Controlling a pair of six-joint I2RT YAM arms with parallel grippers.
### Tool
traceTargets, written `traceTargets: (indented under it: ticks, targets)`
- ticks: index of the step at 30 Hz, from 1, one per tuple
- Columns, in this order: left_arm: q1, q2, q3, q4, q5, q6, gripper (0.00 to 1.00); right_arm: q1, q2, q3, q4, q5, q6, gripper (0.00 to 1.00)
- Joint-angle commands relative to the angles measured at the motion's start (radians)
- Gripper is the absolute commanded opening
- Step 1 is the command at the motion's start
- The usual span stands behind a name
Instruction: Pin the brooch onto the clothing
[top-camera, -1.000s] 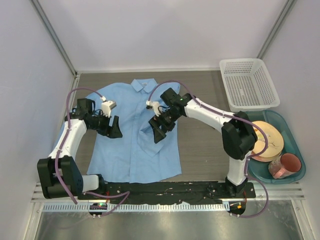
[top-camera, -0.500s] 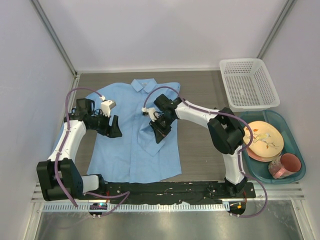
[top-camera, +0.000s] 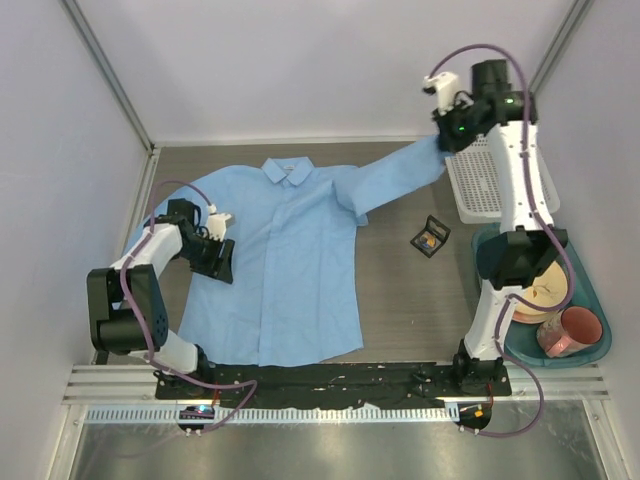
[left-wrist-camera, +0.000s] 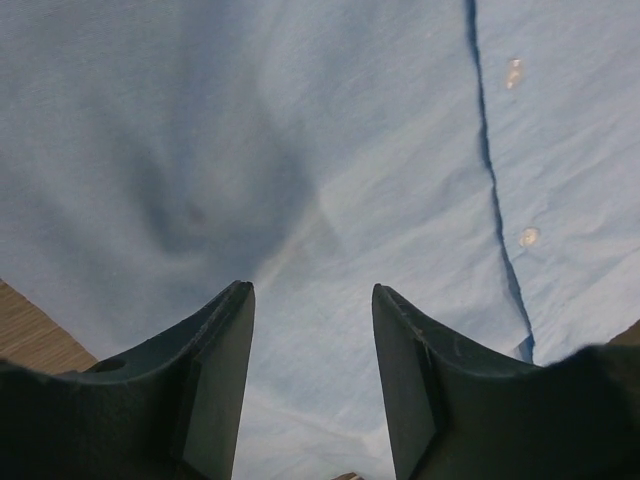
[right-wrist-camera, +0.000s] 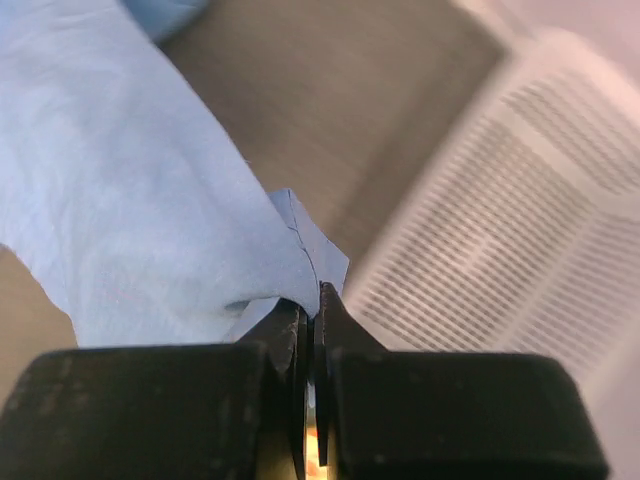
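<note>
While aloft, right jaws on clothing

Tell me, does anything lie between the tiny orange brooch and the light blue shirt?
Nothing visible does: only bare brown table separates the tiny orange brooch, in its black square case, from the light blue shirt.

Left arm: folded at the elbow, forearm reaching forward and inward, low over the table. Left gripper: pointed down, jaws parted, nothing between them. Right arm: stretched long toward the far right, raised high. Right gripper: angled down and leftward, jaws pressed together, pinching the cuff end of the shirt sleeve.
</note>
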Motion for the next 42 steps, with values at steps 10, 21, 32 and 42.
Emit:
traceTargets:
  ticks: [10,21,32,42]
  targets:
    - [-0.042,0.07,0.032,0.011,-0.1,-0.028,0.46,-0.348,0.178,0.163,-0.161,0.314,-0.316,0.01]
    - [-0.046,0.083,0.074,-0.02,-0.101,-0.042,0.43,-0.448,0.295,0.153,-0.095,0.398,-0.34,0.01]
    - [-0.048,0.067,0.078,-0.031,-0.053,-0.04,0.44,-0.448,0.32,0.17,-0.106,0.374,-0.3,0.82]
    - [-0.011,-0.054,0.173,-0.042,0.139,-0.058,0.59,-0.439,0.099,0.183,-0.086,0.098,-0.235,0.94]
